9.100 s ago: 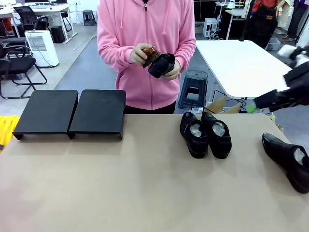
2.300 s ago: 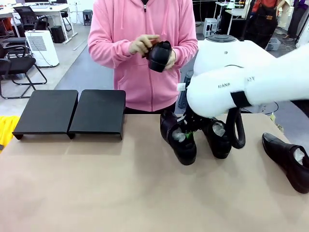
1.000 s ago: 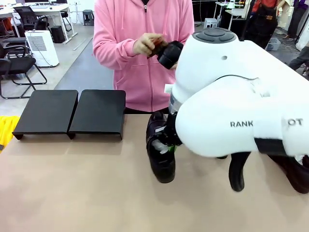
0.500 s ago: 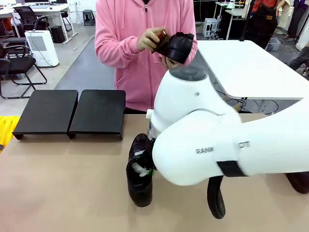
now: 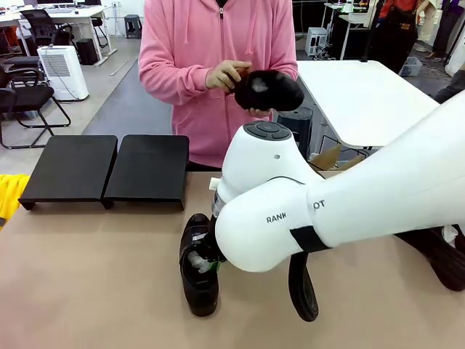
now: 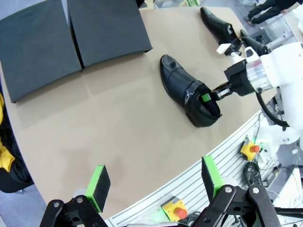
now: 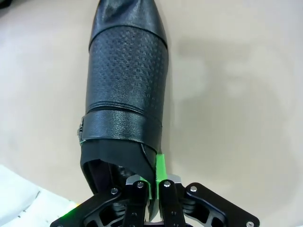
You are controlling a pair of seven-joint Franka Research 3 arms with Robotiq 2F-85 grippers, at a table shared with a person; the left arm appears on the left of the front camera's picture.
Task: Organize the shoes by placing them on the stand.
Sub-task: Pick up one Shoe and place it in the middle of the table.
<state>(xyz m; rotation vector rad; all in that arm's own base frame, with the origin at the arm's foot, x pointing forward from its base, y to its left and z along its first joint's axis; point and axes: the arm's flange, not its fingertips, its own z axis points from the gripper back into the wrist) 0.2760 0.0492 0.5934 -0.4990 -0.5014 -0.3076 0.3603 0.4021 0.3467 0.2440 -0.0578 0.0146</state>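
Item: shoe (image 5: pixel 197 280), heel collar being pinched by the clamped right gripper (image 7: pixel 152 182). It is resting on the table, closer to the stand (image 5: pixel 109 167) than a second ago and now just right of its front; release is starting. Left gripper (image 6: pixel 155 178): gaping, carrying nothing.

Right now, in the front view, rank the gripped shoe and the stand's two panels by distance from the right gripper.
1. The shoe: nearest, clamped in the right gripper itself.
2. The stand's right panel: farther back, to the robot's left.
3. The stand's left panel: farthest, beyond the right panel.
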